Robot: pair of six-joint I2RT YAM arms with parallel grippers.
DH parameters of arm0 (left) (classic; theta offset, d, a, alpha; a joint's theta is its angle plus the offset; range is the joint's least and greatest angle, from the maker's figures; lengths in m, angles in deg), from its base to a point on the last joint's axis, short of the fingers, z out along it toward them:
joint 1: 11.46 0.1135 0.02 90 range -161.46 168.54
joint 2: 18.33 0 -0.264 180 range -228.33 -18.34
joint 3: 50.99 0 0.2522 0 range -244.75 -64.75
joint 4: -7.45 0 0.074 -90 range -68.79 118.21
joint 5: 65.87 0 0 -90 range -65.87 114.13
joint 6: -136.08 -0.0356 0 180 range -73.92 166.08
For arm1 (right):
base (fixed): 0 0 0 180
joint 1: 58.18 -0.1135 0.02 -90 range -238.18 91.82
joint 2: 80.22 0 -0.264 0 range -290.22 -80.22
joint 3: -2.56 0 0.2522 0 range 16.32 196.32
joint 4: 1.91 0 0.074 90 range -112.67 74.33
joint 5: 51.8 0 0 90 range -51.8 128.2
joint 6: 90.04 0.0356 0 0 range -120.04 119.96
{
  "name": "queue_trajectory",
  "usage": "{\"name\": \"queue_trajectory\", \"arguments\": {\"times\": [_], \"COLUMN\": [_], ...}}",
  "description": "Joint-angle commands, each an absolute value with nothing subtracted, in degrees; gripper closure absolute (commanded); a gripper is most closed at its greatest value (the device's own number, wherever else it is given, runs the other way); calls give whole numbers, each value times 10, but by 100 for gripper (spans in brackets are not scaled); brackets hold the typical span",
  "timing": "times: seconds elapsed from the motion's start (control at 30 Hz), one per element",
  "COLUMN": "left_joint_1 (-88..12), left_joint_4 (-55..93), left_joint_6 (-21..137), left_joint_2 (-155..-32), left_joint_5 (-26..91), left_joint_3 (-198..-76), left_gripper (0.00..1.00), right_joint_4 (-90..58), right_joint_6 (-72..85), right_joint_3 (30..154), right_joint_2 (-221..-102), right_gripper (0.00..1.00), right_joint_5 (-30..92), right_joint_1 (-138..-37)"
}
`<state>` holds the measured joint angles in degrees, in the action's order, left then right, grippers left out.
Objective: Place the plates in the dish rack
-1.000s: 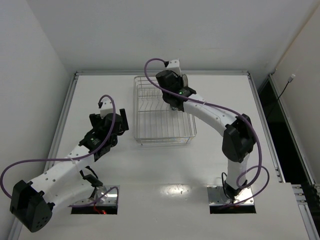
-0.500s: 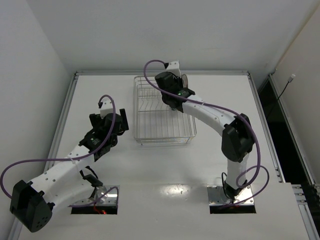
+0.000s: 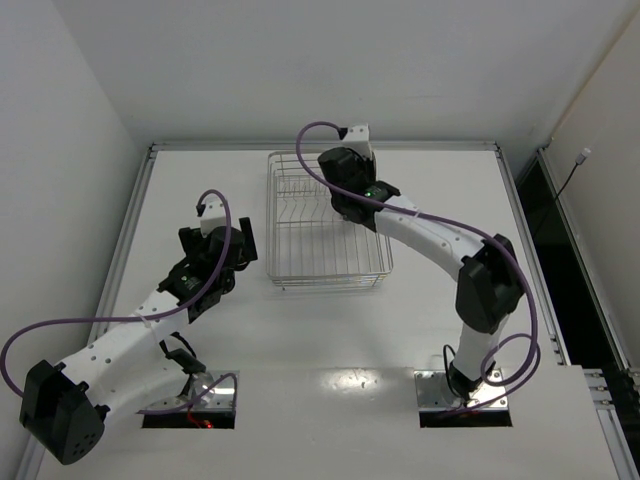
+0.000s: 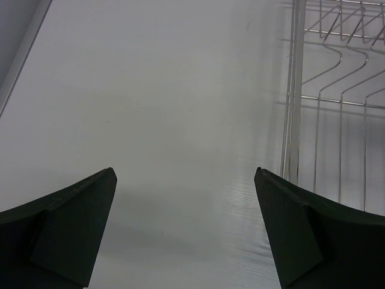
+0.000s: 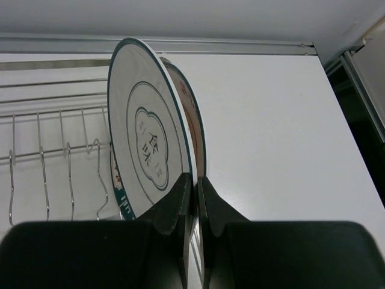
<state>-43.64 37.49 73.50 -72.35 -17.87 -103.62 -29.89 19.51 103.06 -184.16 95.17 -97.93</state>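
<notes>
A white plate with a dark teal rim and a centre motif stands on edge over the dish rack. My right gripper is shut on its lower rim. A second plate with a brownish face stands tight behind it. A patterned rim of another plate peeks out at the lower left. From above, the right gripper hangs over the back of the dish rack and hides the plates. My left gripper stands open and empty just left of the rack, over bare table.
The rack's wire side runs close to the left gripper's right finger. A raised metal rail borders the table at the back, with white walls beyond. Purple cables loop over both arms.
The right wrist has shifted a little to the right above the rack, and the plate edge seen beside it earlier is now hidden. The left arm has not moved.
</notes>
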Motion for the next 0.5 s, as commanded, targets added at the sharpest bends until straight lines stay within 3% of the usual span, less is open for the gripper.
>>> {"name": "queue_trajectory", "arguments": {"times": [0.0, 0.3, 0.37, 0.47], "left_joint_1": [-433, -433, -433, -433], "left_joint_4": [367, 367, 367, 367], "left_joint_6": [732, 732, 732, 732], "left_joint_2": [-722, -722, -722, -722], "left_joint_5": [-185, -185, -185, -185], "left_joint_3": [-1062, -1062, -1062, -1062], "left_gripper": [0, 0, 0, 0], "right_joint_4": [-283, -365, -372, -383], "right_joint_6": [208, 196, 196, 196], "right_joint_3": [1046, 1167, 1173, 1149], "right_joint_2": [-1852, -1952, -1952, -1902], "right_gripper": [100, 97, 88, 61], "right_joint_5": [957, 905, 900, 871], "right_joint_1": [-978, -968, -968, -968]}}
